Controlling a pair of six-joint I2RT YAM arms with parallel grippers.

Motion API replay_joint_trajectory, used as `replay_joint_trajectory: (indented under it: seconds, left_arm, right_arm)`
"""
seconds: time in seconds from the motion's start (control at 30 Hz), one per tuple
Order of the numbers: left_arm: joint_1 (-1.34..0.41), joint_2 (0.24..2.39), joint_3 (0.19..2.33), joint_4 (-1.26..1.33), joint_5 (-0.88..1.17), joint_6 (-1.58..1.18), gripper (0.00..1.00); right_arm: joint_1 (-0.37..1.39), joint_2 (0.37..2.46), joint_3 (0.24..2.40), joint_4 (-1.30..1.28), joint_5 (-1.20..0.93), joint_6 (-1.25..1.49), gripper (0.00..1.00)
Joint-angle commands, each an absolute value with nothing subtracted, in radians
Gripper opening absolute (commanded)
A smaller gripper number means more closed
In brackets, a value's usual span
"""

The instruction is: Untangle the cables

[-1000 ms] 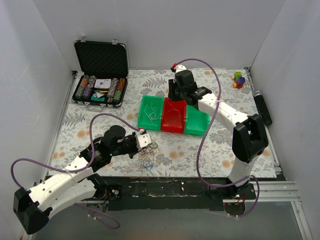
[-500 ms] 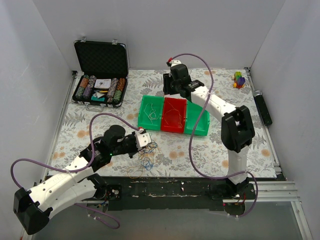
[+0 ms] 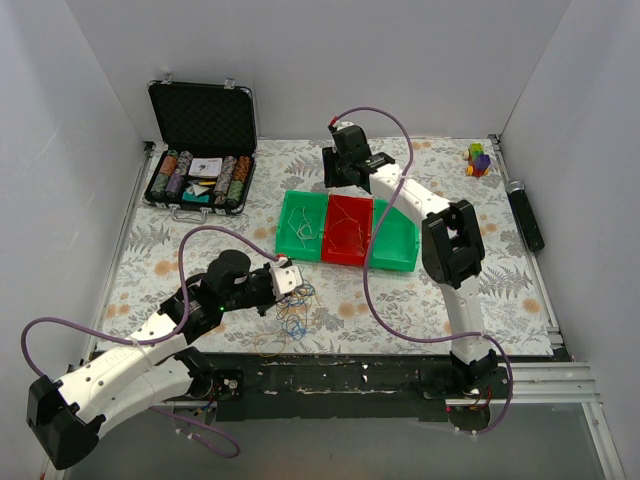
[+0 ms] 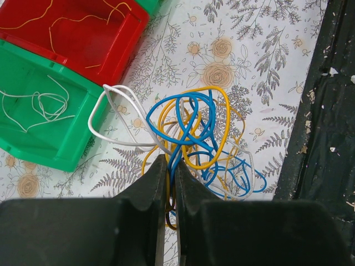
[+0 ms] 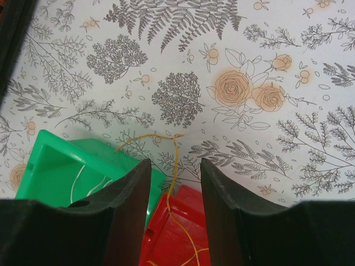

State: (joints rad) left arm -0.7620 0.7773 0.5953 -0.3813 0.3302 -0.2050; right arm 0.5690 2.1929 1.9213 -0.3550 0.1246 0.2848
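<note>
The tangle of blue, yellow and white cables (image 3: pixel 295 310) lies on the floral cloth near the front edge. In the left wrist view the tangle (image 4: pixel 194 138) spreads just ahead of my left gripper (image 4: pixel 169 166). My left gripper (image 3: pixel 288 280) is shut on a few of its strands. My right gripper (image 3: pixel 336 182) is open and empty over the far rim of the red bin (image 3: pixel 327 230). In the right wrist view a thin yellow cable (image 5: pixel 174 155) runs from the red bin (image 5: pixel 183 221) over its rim onto the cloth, between the open jaws of my right gripper (image 5: pixel 175 169).
Green bins (image 3: pixel 282 225) (image 3: pixel 400 266) flank the red one; the left one holds white cable (image 4: pixel 39 105). An open case of poker chips (image 3: pixel 200 150) stands at the back left. Toy blocks (image 3: pixel 478 158) and a black bar (image 3: pixel 525 215) are at the right. A loose yellowish loop (image 3: pixel 268 345) lies by the front edge.
My right arm has swung back and left, from over the red bin to its far rim. My left arm and the tangle have not moved.
</note>
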Motion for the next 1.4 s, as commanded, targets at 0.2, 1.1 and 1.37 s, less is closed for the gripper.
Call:
replay_joint_trajectory:
  seconds: [0.2, 1.1, 1.37]
  left_arm:
    - [-0.758, 0.762, 0.591, -0.365, 0.337, -0.198, 0.0]
    - [-0.758, 0.761, 0.575, -0.353, 0.336, -0.195, 0.0]
    - [-0.755, 0.764, 0.589, -0.356, 0.33, -0.201, 0.0]
  right_arm:
    - [0.565, 2.207, 1.924, -0.345, 0.084, 0.296, 0.46]
    - [0.566, 1.879, 1.553, -0.144, 0.14, 0.31, 0.01]
    - [0.565, 1.753, 1.419, -0.089, 0.111, 0.333, 0.01]
